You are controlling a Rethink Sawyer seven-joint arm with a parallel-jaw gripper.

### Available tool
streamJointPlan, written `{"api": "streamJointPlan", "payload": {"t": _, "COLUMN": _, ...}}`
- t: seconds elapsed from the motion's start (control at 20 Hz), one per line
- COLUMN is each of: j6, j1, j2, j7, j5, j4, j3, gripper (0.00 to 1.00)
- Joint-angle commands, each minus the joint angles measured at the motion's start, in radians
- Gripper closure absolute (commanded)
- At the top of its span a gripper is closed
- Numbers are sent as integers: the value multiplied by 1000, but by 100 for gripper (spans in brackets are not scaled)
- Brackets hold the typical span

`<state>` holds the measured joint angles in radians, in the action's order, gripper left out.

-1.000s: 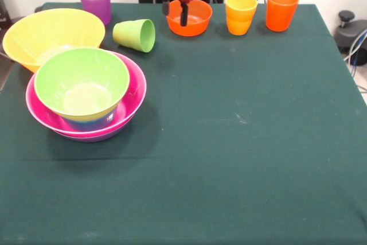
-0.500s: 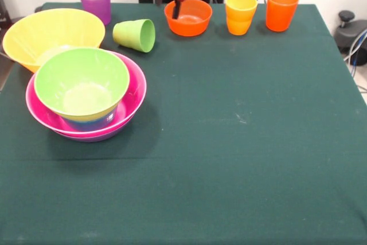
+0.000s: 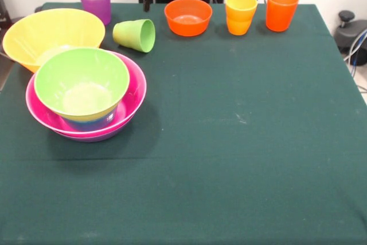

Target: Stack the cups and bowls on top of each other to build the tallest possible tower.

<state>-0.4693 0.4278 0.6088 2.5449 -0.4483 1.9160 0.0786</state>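
The tower at the left is a light green bowl (image 3: pixel 81 81) nested in a blue bowl (image 3: pixel 96 122), inside a pink bowl (image 3: pixel 131 100) over a purple bowl (image 3: pixel 94 137). A yellow bowl (image 3: pixel 53 34) sits just behind it. Along the far edge stand a purple cup (image 3: pixel 94 3), an orange bowl (image 3: pixel 188 16), a yellow-orange cup (image 3: pixel 240 14) and an orange cup (image 3: pixel 281 10). A light green cup (image 3: pixel 135 34) lies on its side. My red gripper (image 3: pixel 139 1) hangs open and empty at the top edge, above and just behind the light green cup, right of the purple cup.
The dark green tablecloth (image 3: pixel 229 142) covers the whole table. A black device with cables (image 3: pixel 351 30) sits off the table's right edge.
My gripper has drawn away from over the orange bowl, moving left and upward to the spot behind the light green cup. No cup or bowl has moved.
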Motion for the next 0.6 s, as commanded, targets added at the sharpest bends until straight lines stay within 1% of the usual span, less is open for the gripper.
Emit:
{"api": "streamJointPlan", "payload": {"t": 0.05, "j6": -57, "j1": -6, "j2": -7, "j7": -77, "j5": -29, "j4": -84, "j3": -58, "gripper": 0}}
{"api": "streamJointPlan", "payload": {"t": 0.35, "j6": -53, "j1": -42, "j2": -73, "j7": -45, "j5": -27, "j4": -122, "j3": -56, "gripper": 0}}
{"api": "streamJointPlan", "payload": {"t": 0.4, "j6": -51, "j1": -55, "j2": -90, "j7": -35, "j5": -30, "j4": -135, "j3": -49, "gripper": 0}}
{"api": "streamJointPlan", "payload": {"t": 0.55, "j6": -44, "j1": -61, "j2": -134, "j7": -38, "j5": -35, "j4": -162, "j3": -50, "gripper": 0}}
{"api": "streamJointPlan", "payload": {"t": 0.6, "j6": -44, "j1": -74, "j2": -148, "j7": -26, "j5": -36, "j4": -171, "j3": -37, "gripper": 0}}
